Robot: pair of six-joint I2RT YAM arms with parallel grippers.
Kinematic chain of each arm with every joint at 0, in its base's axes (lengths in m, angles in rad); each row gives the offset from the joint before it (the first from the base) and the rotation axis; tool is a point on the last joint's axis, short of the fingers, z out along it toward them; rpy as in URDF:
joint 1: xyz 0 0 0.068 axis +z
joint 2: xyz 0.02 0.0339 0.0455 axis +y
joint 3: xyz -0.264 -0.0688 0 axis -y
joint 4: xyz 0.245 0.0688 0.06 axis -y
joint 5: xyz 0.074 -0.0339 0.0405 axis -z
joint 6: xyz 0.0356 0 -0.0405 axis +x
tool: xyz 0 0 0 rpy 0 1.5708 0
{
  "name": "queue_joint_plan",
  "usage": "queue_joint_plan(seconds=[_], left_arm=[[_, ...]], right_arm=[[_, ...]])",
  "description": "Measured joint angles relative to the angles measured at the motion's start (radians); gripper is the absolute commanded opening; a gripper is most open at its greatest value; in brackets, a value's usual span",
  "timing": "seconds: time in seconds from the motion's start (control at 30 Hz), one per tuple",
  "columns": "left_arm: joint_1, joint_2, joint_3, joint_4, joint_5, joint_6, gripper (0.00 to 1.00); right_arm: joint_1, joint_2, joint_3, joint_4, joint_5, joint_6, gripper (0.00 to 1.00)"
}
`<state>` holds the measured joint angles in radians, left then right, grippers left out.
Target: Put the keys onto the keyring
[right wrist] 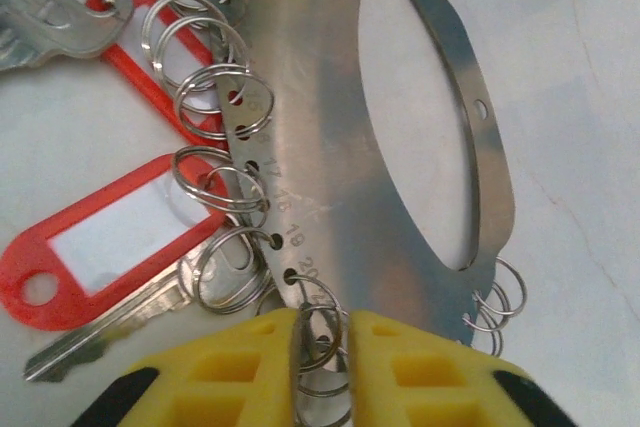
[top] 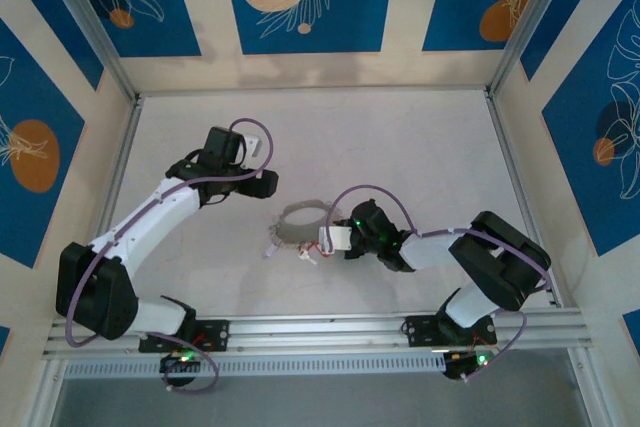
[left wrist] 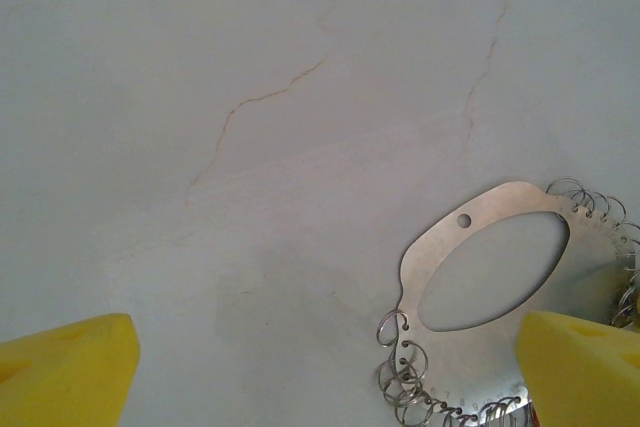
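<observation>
Polished flat steel keyring plate [right wrist: 310,97], pierced by an oval hole and edged with small wire split rings [right wrist: 215,97], lies on the pale table [right wrist: 590,67] between the two arms. The right gripper [right wrist: 322,322] has its yellow fingers clenched on the plate's edge at one ring. Two silver keys [right wrist: 50,17] with red plastic tags [right wrist: 110,237] lie just beside that ringed edge. The left gripper [left wrist: 320,372] hangs released, fingers wide apart, near the plate.

the keyring [top: 300,214] lies on the surface [top: 410,147]. the right claw [top: 320,241] is at its near edge. the left claw [top: 270,183] is just left of it.
</observation>
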<state>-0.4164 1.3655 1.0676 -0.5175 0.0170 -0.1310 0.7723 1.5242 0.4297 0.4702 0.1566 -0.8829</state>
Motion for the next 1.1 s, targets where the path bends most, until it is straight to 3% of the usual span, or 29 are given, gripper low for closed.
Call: queue_joint_plan(seconds=[0.43,0.7,0.83,1.1], left_arm=[[0.0,0.0,0.0,0.0,-0.001,0.008,0.97],[-0.001,0.0,0.0,0.0,-0.001,0.008,0.97],[-0.001,0.0,0.0,-0.001,-0.001,0.009,0.97],[-0.001,0.0,0.002,-0.007,-0.001,0.01,0.97]], right_arm=[[-0.063,-0.088,0.001,-0.135,-0.101,0.071,0.36],[-0.061,-0.04,0.058,-0.241,-0.124,0.071,0.38],[-0.06,-0.028,0.08,-0.256,-0.123,0.072,0.45],[-0.066,0.002,0.133,-0.31,-0.14,0.069,0.48]])
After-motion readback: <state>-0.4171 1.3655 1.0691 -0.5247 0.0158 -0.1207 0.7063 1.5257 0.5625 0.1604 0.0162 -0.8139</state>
